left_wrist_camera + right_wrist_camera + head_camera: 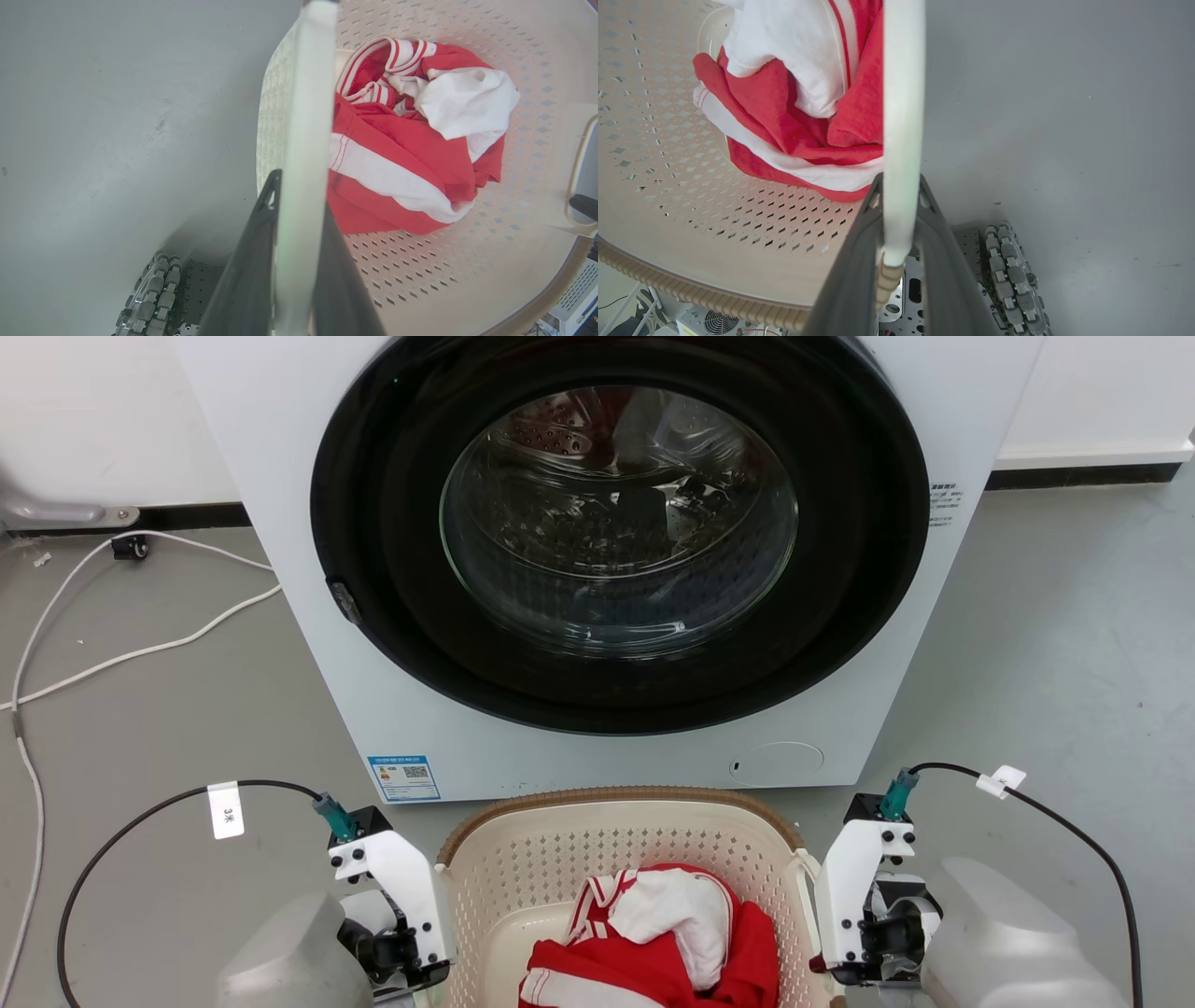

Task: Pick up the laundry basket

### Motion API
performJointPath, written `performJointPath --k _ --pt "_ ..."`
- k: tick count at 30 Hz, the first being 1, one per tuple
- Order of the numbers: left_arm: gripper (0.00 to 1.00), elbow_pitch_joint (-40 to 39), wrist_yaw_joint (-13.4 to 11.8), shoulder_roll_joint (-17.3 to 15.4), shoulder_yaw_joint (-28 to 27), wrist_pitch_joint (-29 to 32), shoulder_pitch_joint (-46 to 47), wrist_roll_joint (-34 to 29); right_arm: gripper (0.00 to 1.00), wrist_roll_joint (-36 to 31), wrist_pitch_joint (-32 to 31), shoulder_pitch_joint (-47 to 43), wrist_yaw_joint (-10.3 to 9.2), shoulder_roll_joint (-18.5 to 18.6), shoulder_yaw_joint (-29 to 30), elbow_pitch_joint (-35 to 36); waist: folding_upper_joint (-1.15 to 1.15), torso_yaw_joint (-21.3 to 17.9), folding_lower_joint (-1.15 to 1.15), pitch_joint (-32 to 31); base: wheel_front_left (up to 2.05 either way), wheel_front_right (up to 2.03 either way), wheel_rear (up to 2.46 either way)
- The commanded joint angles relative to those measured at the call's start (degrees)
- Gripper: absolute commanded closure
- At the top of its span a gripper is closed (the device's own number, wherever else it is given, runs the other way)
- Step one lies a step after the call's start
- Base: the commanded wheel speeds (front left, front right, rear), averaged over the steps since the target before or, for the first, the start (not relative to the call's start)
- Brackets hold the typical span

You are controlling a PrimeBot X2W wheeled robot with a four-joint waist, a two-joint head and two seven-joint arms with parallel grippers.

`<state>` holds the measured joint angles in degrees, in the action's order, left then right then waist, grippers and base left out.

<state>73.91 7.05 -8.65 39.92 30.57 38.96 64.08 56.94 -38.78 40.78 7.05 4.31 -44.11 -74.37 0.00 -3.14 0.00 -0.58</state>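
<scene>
We see the washing machine across 12 o'clock of the head view, its round glass door facing us. It stands on the grey floor, where a white cable trails at 9 o'clock. The laundry basket is at 6 o'clock, just in front of the machine's base, cream and perforated under a brown rim. A crumpled red and white garment lies in its bottom.

The two arms flank the basket, the left at 7 o'clock and the right at 5 o'clock, wrists turned downward. In the left wrist view, the left pincer has one dark finger on each side of the left handle and is closed on that pale bar. In the right wrist view, the right pincer is clamped the same way on the right handle, with both fingers pressed against the bar.

We judge that the reach and the two-sided grasp are done and that the raising itself is what is left. We cannot tell from these views whether the basket's underside has left the floor. The lift ahead calls for both arms to rise evenly, so that the basket stays level and the garment stays inside
</scene>
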Motion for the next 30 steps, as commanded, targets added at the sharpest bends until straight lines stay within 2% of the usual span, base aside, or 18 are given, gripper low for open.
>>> performJointPath --k 1,30 --pt "1.00 -1.3 0.8 2.6 -0.2 -0.1 -0.4 1.0 1.00 0.4 0.0 -0.3 0.81 -2.6 0.2 1.0 0.00 0.0 0.00 0.0 0.00 0.00 0.00" --pt "1.00 -1.6 0.8 2.0 1.2 -0.6 -0.3 2.0 1.00 2.4 0.4 0.3 0.81 -2.6 -1.7 1.0 0.00 -0.1 0.00 0.2 0.00 0.00 0.00"
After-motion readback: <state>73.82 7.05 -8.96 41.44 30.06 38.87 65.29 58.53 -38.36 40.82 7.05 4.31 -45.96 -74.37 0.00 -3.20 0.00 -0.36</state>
